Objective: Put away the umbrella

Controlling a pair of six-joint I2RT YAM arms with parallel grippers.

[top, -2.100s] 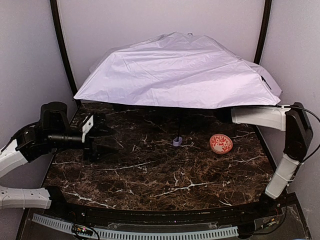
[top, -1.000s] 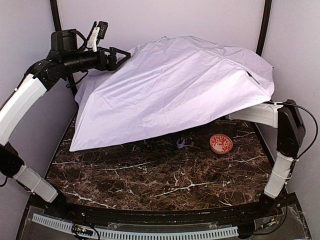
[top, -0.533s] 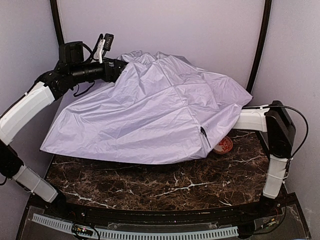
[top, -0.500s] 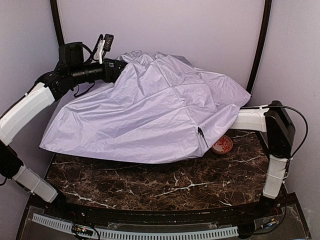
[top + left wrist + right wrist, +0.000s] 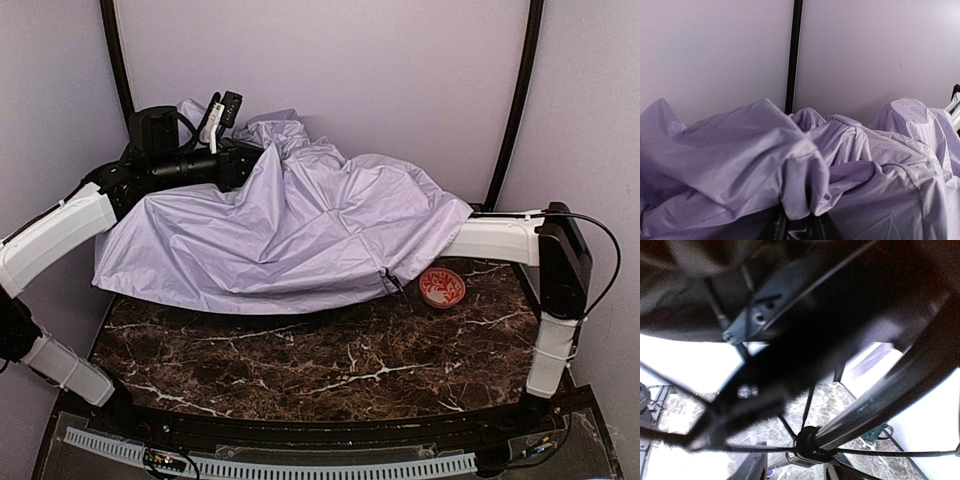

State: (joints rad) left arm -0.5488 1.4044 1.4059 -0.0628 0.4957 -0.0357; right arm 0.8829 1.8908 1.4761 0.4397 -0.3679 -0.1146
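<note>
At the back of the dark marble table (image 5: 300, 360), looking at the umbrella (image 5: 290, 230): half collapsed, pale lavender canopy slumped in wrinkles from the left wall across to the right arm, front hem hanging low over the marble.

Up top left, finding the left gripper (image 5: 799, 229) reaching in at the high end of the canopy. Set narrow and pinching a bunched fold of fabric, with something dark just showing between the fingers (image 5: 779, 227).

Over to the right arm: stretched level under the canopy's right edge, with the right gripper (image 5: 796, 469) swallowed by cloth from above. From its own camera, peering up into the black underside, with thin ribs, a grey hinge bracket, and the shaft (image 5: 880, 405) slanting down to a round hub just above the fingertips. Blurred, though; cannot tell whether open or clamped on anything.

Just off the canopy's front right corner, spotting a red-patterned bowl (image 5: 441, 287) sitting on the marble, close to the hem, uncovered.
</note>
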